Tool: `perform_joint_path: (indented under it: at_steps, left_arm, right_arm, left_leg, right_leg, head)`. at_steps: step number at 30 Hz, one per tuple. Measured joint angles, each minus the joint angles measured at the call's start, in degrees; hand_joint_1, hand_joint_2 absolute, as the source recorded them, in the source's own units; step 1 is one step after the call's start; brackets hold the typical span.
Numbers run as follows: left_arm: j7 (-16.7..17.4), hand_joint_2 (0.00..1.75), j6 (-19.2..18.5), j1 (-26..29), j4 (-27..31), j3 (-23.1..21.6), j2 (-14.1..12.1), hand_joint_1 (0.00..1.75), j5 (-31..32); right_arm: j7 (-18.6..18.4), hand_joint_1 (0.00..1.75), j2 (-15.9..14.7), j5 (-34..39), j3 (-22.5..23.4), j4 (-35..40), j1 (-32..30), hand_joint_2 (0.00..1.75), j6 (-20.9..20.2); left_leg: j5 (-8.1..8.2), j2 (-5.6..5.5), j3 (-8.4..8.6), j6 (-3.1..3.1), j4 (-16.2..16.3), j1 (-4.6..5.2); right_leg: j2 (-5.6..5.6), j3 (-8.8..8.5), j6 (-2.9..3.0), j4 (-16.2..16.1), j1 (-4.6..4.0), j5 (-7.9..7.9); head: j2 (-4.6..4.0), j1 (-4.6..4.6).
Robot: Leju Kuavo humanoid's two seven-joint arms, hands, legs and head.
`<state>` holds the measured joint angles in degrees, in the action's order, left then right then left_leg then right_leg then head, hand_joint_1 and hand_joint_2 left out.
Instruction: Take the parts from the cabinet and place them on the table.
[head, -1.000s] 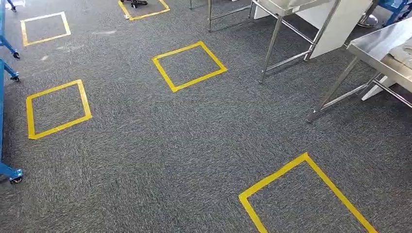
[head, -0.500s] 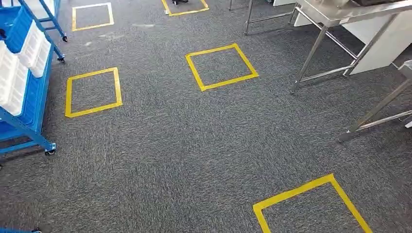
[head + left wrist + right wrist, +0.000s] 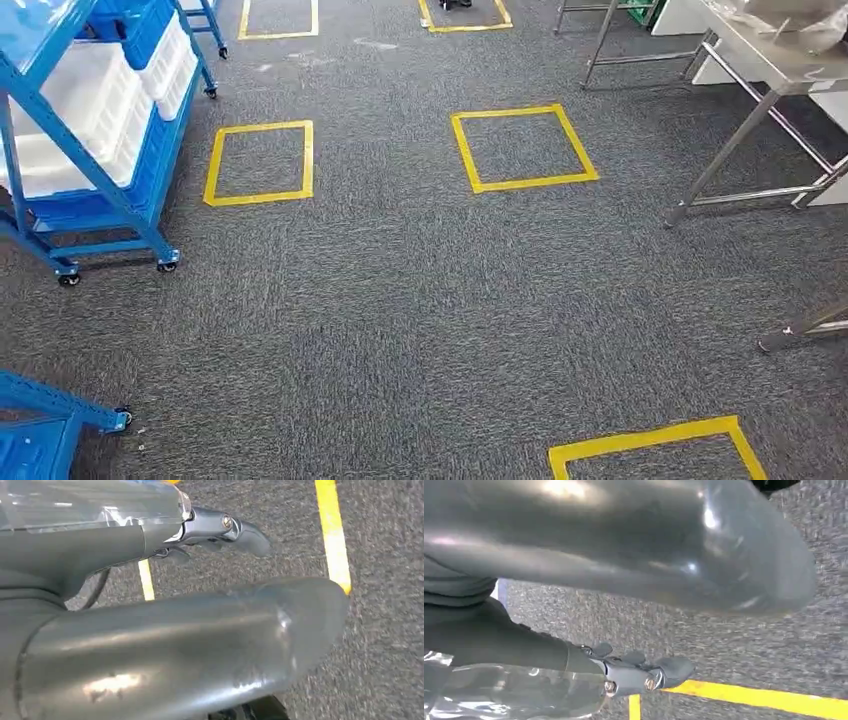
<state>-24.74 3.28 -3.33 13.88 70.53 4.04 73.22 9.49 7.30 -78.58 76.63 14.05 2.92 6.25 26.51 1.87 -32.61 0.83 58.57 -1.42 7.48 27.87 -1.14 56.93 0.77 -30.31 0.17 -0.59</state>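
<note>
The blue wheeled cabinet (image 3: 120, 200) stands at the far left of the head view, with white bins (image 3: 90, 100) on its shelves. A steel table (image 3: 770, 65) stands at the upper right, with crumpled clear wrapping (image 3: 800, 15) on its top. My left hand (image 3: 170, 625) hangs over the grey carpet, thumb and dark fingers (image 3: 235, 527) apart, holding nothing. My right hand (image 3: 599, 555) also hangs above the carpet, its fingers (image 3: 654, 672) spread away from the thumb and empty. I cannot make out any parts inside the bins.
Yellow tape squares (image 3: 258, 163) (image 3: 522, 148) mark the grey carpet between cabinet and table. A second blue frame on a caster (image 3: 60, 410) juts in at the lower left. Another table's leg (image 3: 805, 328) reaches in at the right edge.
The camera has swung left: the whole floor has slid right in the picture, the blue cabinet has come into view at the left, and the steel tables have moved toward the right edge.
</note>
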Motion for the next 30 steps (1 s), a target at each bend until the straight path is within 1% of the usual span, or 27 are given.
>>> perform_joint_path:
  at_steps: [1, 2, 3, 4, 5, 6, 7, 8, 9, 10, 11, 12, 13, 15, 16, 17, 18, 19, 21, 22, 23, 24, 25, 26, 27, 28, 30]
  left_arm:
    - [0.0, 0.00, 0.0, 0.0, 0.0, 0.0, 0.0, 0.00, 0.0]
    - [0.0, 0.00, 0.0, 0.0, 0.0, 0.0, 0.0, 0.00, 0.0]
    - [0.0, 0.00, 0.0, -0.1, 0.0, 0.0, 0.0, 0.00, 0.0]
    - [0.0, 0.00, 0.0, -0.3, 0.0, 0.0, 0.0, 0.00, 0.0]
    - [0.0, 0.00, 0.0, -0.3, 0.0, 0.0, 0.0, 0.00, 0.0]
    - [-0.1, 0.00, 0.0, -0.3, 0.0, 0.0, 0.0, 0.00, 0.0]
    - [-0.1, 0.00, 0.0, -0.3, 0.0, 0.0, 0.0, 0.00, 0.0]
    - [-0.1, 0.00, 0.0, -0.2, 0.0, 0.0, 0.0, 0.00, 0.0]
    - [-0.1, 0.00, 0.0, -0.2, 0.0, 0.0, 0.0, 0.00, 0.0]
    - [-0.1, 0.00, 0.0, -0.2, 0.0, 0.0, 0.0, 0.00, 0.0]
    - [-0.1, 0.00, 0.0, -0.2, 0.0, 0.0, 0.2, 0.00, 0.0]
    - [-0.2, 0.00, 0.0, -0.3, 0.0, 0.0, 0.3, 0.00, 0.0]
    - [-0.2, 0.00, 0.0, -0.3, 0.0, 0.0, 0.3, 0.00, 0.0]
    - [-0.1, 0.00, 0.0, 0.0, -0.1, 0.0, 0.3, 0.00, 0.0]
    - [-0.1, 0.00, 0.0, 0.1, -0.1, 0.0, 0.3, 0.00, 0.0]
    - [-0.1, 0.00, 0.0, 0.1, -0.1, 0.0, 0.3, 0.00, 0.0]
    - [-0.1, 0.00, 0.0, 0.0, -0.1, 0.0, 0.3, 0.00, 0.0]
    - [0.0, 0.00, 0.0, -0.1, -0.1, 0.0, 0.3, 0.00, 0.0]
    - [0.0, 0.00, 0.1, -0.2, -0.1, 0.0, 0.3, 0.00, 0.0]
    - [0.1, 0.00, 0.1, -0.1, -0.1, 0.0, 0.3, 0.00, 0.0]
    - [0.2, 0.00, 0.1, 0.1, -0.1, 0.0, 0.3, 0.00, 0.0]
    - [0.2, 0.00, 0.1, 0.1, -0.1, 0.0, 0.3, 0.00, 0.1]
    - [0.2, 0.00, 0.1, 0.1, -0.1, 0.0, 0.3, 0.00, 0.1]
    - [0.2, 0.00, 0.1, 0.0, -0.1, 0.0, 0.3, 0.00, 0.1]
    - [0.2, 0.00, 0.1, 0.0, -0.1, 0.0, 0.3, 0.00, 0.1]
    - [0.2, 0.00, 0.1, -0.1, -0.1, 0.0, 0.3, 0.00, 0.1]
    - [0.2, 0.00, 0.1, 0.1, -0.1, 0.0, 0.3, 0.00, 0.2]
  right_arm:
    - [0.1, 0.00, 0.1, 0.0, -0.1, 0.0, 0.1, 0.00, 0.1]
    - [0.1, 0.00, 0.1, 0.0, -0.1, 0.0, 0.0, 0.00, 0.1]
    - [0.2, 0.00, 0.1, 0.0, -0.1, 0.0, 0.0, 0.00, 0.2]
    - [0.2, 0.00, 0.1, 0.0, -0.1, -0.1, -0.1, 0.00, 0.2]
    - [0.2, 0.00, 0.2, -0.1, -0.1, -0.1, -0.2, 0.00, 0.2]
    - [0.1, 0.00, 0.2, -0.1, -0.1, -0.2, -0.3, 0.00, 0.2]
    - [0.0, 0.00, 0.2, -0.2, -0.1, -0.2, -0.3, 0.00, 0.2]
    - [-0.2, 0.00, 0.2, -0.2, -0.1, -0.3, -0.3, 0.00, 0.2]
    - [-0.3, 0.00, 0.2, -0.2, -0.2, -0.3, -0.3, 0.00, 0.2]
    - [-0.3, 0.00, 0.2, -0.2, -0.2, -0.3, -0.3, 0.00, 0.2]
    - [-0.3, 0.00, 0.1, -0.2, -0.2, -0.3, -0.4, 0.00, 0.3]
    - [-0.4, 0.00, 0.0, -0.2, -0.2, -0.3, -0.4, 0.00, 0.3]
    - [-0.4, 0.00, 0.0, -0.2, -0.2, -0.3, -0.2, 0.00, 0.3]
    - [-0.4, 0.00, 0.1, -0.2, -0.2, -0.3, 0.0, 0.00, 0.3]
    - [-0.4, 0.00, 0.2, -0.2, -0.2, -0.3, 0.1, 0.00, 0.3]
    - [-0.4, 0.00, 0.2, -0.2, -0.2, -0.3, 0.0, 0.00, 0.3]
    - [-0.4, 0.00, 0.2, -0.2, -0.2, -0.3, -0.1, 0.00, 0.3]
    - [-0.5, 0.00, 0.2, -0.2, -0.2, -0.3, -0.4, 0.00, 0.2]
    - [-0.5, 0.00, 0.2, -0.3, -0.2, -0.3, -0.5, 0.00, 0.0]
    - [-0.5, 0.00, 0.2, -0.3, -0.2, -0.3, -0.5, 0.00, -0.2]
    - [-0.5, 0.00, 0.3, -0.4, -0.2, -0.4, -0.5, 0.00, -0.2]
    - [-0.5, 0.00, 0.3, -0.4, -0.2, -0.4, -0.5, 0.00, -0.3]
    - [-0.5, 0.00, 0.4, -0.4, -0.3, -0.4, -0.5, 0.00, -0.3]
    - [-0.5, 0.00, 0.4, -0.5, -0.3, -0.4, -0.5, 0.00, -0.3]
    - [-0.5, 0.00, 0.4, -0.5, -0.3, -0.4, -0.4, 0.00, -0.3]
    - [-0.5, 0.00, 0.4, -0.5, -0.3, -0.4, -0.4, 0.00, -0.2]
    - [-0.5, 0.00, 0.4, -0.5, -0.3, -0.4, 0.0, 0.00, -0.2]
  left_leg:
    - [-0.38, -0.59, 0.37, -0.70, -0.5, -0.26]
    - [-0.50, -1.02, 0.37, -0.95, -0.6, -0.14]
    - [-0.64, -1.52, 0.23, -1.27, -0.7, -0.03]
    - [-0.71, -2.26, 0.03, -1.55, -0.7, 0.14]
    - [-0.75, -2.93, -0.08, -1.73, -0.7, 0.37]
    - [-0.76, -3.71, -0.11, -1.85, -0.7, 0.62]
    - [-0.76, -4.59, -0.06, -1.86, -0.7, 0.86]
    - [-0.77, -5.40, 0.03, -1.86, -0.6, 1.00]
    - [-0.77, -6.25, 0.18, -1.86, -0.6, 1.07]
    - [-0.77, -7.09, 0.35, -1.85, -0.6, 1.08]
    - [-0.81, -7.61, 0.27, -1.78, -0.7, 0.87]
    - [-0.79, -8.33, 0.05, -1.54, -0.4, 1.22]
    - [-0.96, -8.74, -0.18, -1.25, -0.6, 1.01]
    - [-1.32, -9.97, -0.35, -0.53, -1.1, 0.76]
    - [-1.30, -10.29, -0.34, -0.13, -1.0, 1.14]
    - [-0.25, -7.23, -0.86, -0.23, 0.3, 1.36]
    - [1.86, -4.69, -2.18, -0.13, 3.1, 1.37]
    - [4.23, -3.37, -4.09, 0.15, 7.2, 1.28]
    - [7.76, -2.55, -7.99, 0.65, 15.4, 0.91]
    - [7.55, -2.37, -8.46, 0.87, 16.7, 0.73]
    - [6.06, -2.15, -7.42, 1.07, 14.8, 0.60]
    - [3.99, -1.89, -5.33, 1.21, 11.0, 0.52]
    - [1.31, -1.03, -1.91, 1.28, 4.9, 0.45]
    - [-0.32, 0.98, 1.18, 1.19, -0.6, 0.45]
    - [0.04, 1.76, 1.27, 0.62, -0.4, 0.88]
    - [-0.15, 1.35, 1.31, -0.01, -0.9, 0.88]
    - [-0.19, 0.52, 0.71, -0.56, -0.7, 1.29]
  right_leg:
    - [-0.61, -0.07, -0.51, 0.2, 0.39, -0.54]
    - [-3.58, 0.49, -0.54, 1.7, 0.53, -1.90]
    - [-5.68, 2.31, -0.37, 5.4, 0.54, -4.24]
    - [-6.71, 5.14, -0.27, 10.9, 0.43, -6.91]
    - [-7.03, 7.35, -0.17, 15.1, 0.40, -8.42]
    - [-7.18, 9.09, 0.04, 18.0, 0.37, -8.88]
    - [-7.29, 9.60, 0.36, 18.3, 0.27, -7.81]
    - [-7.42, 8.95, 0.79, 16.2, 0.02, -5.76]
    - [-7.81, 7.13, 1.34, 11.8, -0.25, -2.82]
    - [-9.05, 4.63, 1.97, 6.2, -0.72, 0.32]
    - [-11.90, 2.98, 2.55, 2.1, -1.06, 1.76]
    - [-12.44, 2.77, 2.81, 1.0, -1.06, 1.41]
    - [-11.47, 2.79, 2.68, 1.0, -1.19, 1.56]
    - [-10.52, 2.66, 2.95, 0.9, -1.40, 1.67]
    - [-9.59, 2.20, 3.38, -0.6, -0.60, 2.35]
    - [-8.68, 1.68, 3.54, -1.2, -0.68, 2.60]
    - [-7.97, 1.50, 3.86, -1.4, -0.69, 2.70]
    - [-7.09, 1.52, 3.97, -1.4, -0.83, 2.62]
    - [-5.29, 1.52, 4.06, -1.3, -1.00, 2.32]
    - [-4.47, 1.56, 3.98, -1.2, -1.00, 2.19]
    - [-3.79, 1.50, 3.81, -1.1, -0.93, 1.99]
    - [-3.17, 1.39, 3.65, -0.9, -0.85, 1.79]
    - [-2.40, 1.20, 3.35, -0.7, -0.72, 1.46]
    - [-1.72, 0.95, 3.02, -0.2, -0.72, 1.05]
    - [-1.29, 0.85, 2.56, -0.2, -1.00, 0.73]
    - [-1.05, 0.84, 2.21, 0.1, -0.90, 0.56]
    - [-0.22, 0.61, 1.69, 0.0, -0.92, 0.64]
  head:
    - [-0.02, -0.04]
    - [0.00, -0.28]
    - [-0.02, -0.26]
    - [0.00, -0.35]
    - [-0.02, -0.35]
    - [-0.02, -0.30]
    - [-0.02, -0.33]
    - [-0.02, -0.30]
    - [-0.02, -0.33]
    - [0.00, -0.33]
    - [-0.02, -0.33]
    - [0.00, -0.22]
    - [-0.02, -0.48]
    - [-0.02, -0.55]
    - [-0.02, -0.37]
    - [-0.02, -0.37]
    - [0.00, 0.00]
    - [-0.02, -0.02]
    - [-0.02, 0.00]
    - [-0.02, -0.02]
    - [-0.02, 0.02]
    - [-0.02, 0.00]
    - [-0.02, 0.02]
    - [-0.02, 0.02]
    - [0.00, -0.02]
    - [-0.02, -0.06]
    - [-0.02, 0.00]
